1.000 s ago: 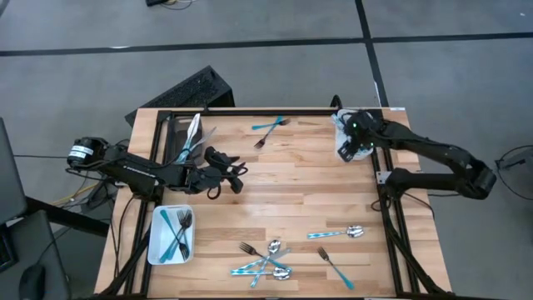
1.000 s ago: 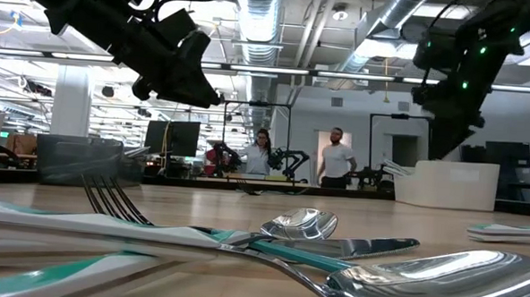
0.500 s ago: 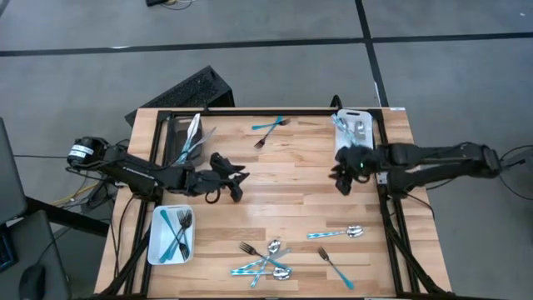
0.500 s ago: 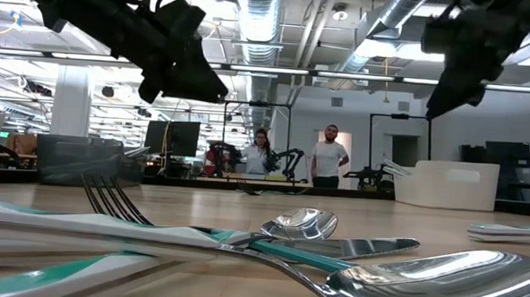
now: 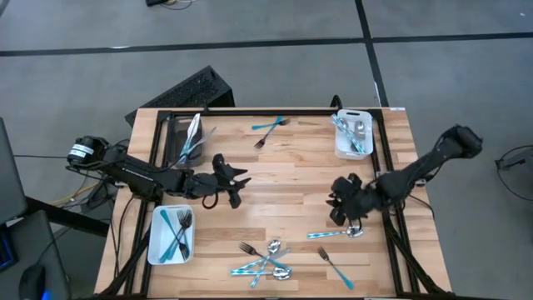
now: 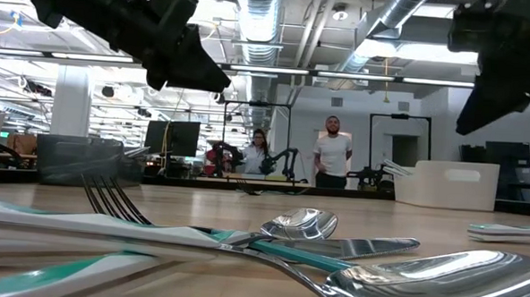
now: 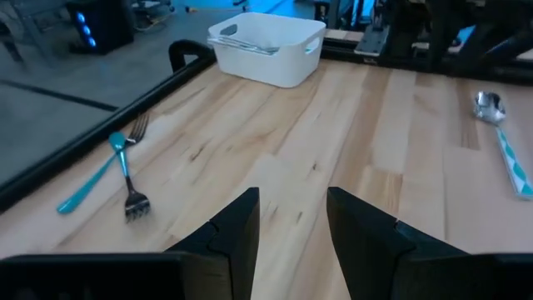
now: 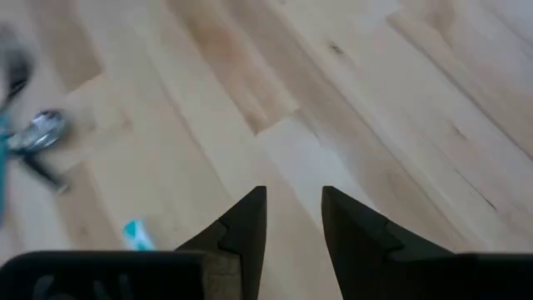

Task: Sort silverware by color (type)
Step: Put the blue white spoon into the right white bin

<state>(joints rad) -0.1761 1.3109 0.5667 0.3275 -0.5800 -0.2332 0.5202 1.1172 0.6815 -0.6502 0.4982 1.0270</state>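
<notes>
So the right gripper [image 5: 337, 210] has swung away from the white rectangular bin [image 5: 353, 135] at the far right corner and now hangs over the light wooden desk [image 5: 291, 175], just beside the teal-handled spoon [image 5: 335, 233]. Its fingers [image 8: 248, 221] are spread a bit, nothing between them. The left gripper [image 5: 236, 185] has only crept slightly toward the middle, fingers [image 7: 237, 229] parted and empty. The silverware hasn't budged: the mixed pile of silver and teal-handled pieces [image 5: 265, 259] at the near edge, a teal-handled fork [image 5: 333, 266] beside it, two teal-handled forks [image 5: 268, 130] near the far edge, some in the dark bin [image 5: 173, 137] and the near-left white bin [image 5: 156, 246].
</notes>
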